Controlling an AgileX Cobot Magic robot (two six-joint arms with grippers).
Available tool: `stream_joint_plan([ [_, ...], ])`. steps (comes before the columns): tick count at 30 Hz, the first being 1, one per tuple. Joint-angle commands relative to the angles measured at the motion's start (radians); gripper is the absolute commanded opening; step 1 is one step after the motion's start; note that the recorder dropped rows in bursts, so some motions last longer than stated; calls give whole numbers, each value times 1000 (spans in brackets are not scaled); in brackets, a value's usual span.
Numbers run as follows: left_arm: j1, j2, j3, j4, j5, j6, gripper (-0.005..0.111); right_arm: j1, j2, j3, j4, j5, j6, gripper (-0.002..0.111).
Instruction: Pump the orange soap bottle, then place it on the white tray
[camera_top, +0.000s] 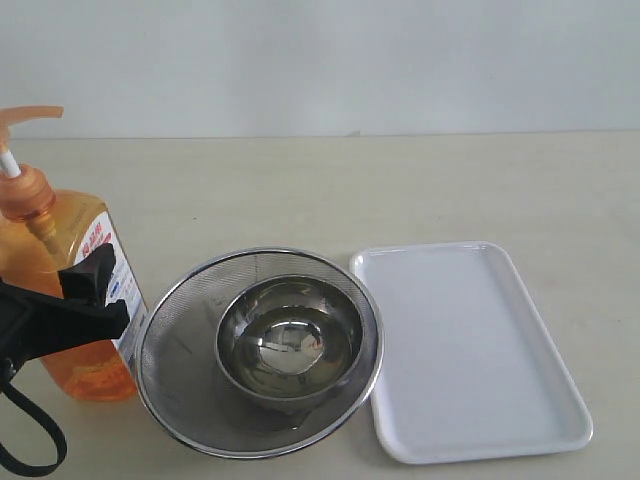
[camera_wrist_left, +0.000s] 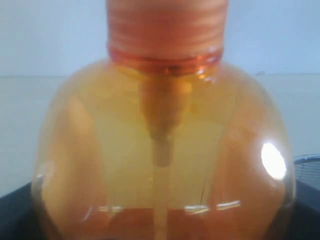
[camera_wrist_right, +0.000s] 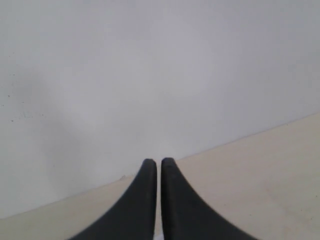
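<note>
My left claw (camera_top: 88, 285) is clamped on the orange soap bottle (camera_top: 62, 290), low on its body. One black finger (camera_top: 97, 268) crosses the front beside the white label. In the left wrist view the translucent orange shoulders fill the frame, with dark jaw edges pressed against both lower sides. My right claw (camera_wrist_right: 159, 162) is clenched on nothing, its two black tips almost meeting above pale tabletop and wall.

The bottle sits at the far left of the table (camera_top: 400, 190). Just beside it on the right lies the round steel mesh strainer (camera_top: 175, 350), with the small shiny steel bowl (camera_top: 290, 345) nested inside. I cannot tell whether the strainer's rim touches the bottle. This pair stands directly between the bottle and the white tray (camera_top: 470, 350). The strainer's right rim meets the tray's left edge.

Open tabletop stretches behind the strainer and tray up to the wall. The tray's right and near edges sit close to the borders of the exterior view.

The bottle's long axis runs up and down, leaning a touch left. Its white stem is raised, and the orange spout points right, toward the strainer side. The tray's long side runs away from the camera, slightly slanted.
</note>
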Motion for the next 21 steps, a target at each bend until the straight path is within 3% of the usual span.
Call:
stream_joint_plan([
  [1,2,5,9,-14,39,30,5,-1,-10,7,-6,-43,-4,0],
  [13,2,5,9,-14,39,30,5,-1,-10,7,1,-93,-21,0],
  [16,2,5,9,-14,39,30,5,-1,-10,7,271,-65,-255,0],
  [21,2,5,9,-14,39,30,5,-1,-10,7,971,-62,-981,0],
])
